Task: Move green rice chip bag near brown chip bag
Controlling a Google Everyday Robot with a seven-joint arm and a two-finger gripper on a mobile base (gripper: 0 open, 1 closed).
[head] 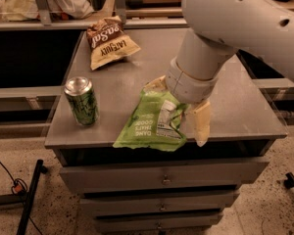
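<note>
The green rice chip bag (pixel 149 124) lies flat near the front edge of the grey cabinet top (pixel 235 102). The brown chip bag (pixel 109 42) lies at the back left of the top, well apart from the green bag. My gripper (pixel 179 104) hangs from the white arm over the green bag's upper right end. It is open, with one cream finger (pixel 154 84) at the bag's far edge and the other finger (pixel 201 124) just right of the bag. The bag's top end is hidden under the wrist.
A green drink can (pixel 82 102) stands upright at the front left, left of the green bag. Drawers (pixel 161 180) run below the front edge. A shelf with cloth bundles (pixel 34 1) sits behind the cabinet. A black stand leg (pixel 29 199) is on the floor at left.
</note>
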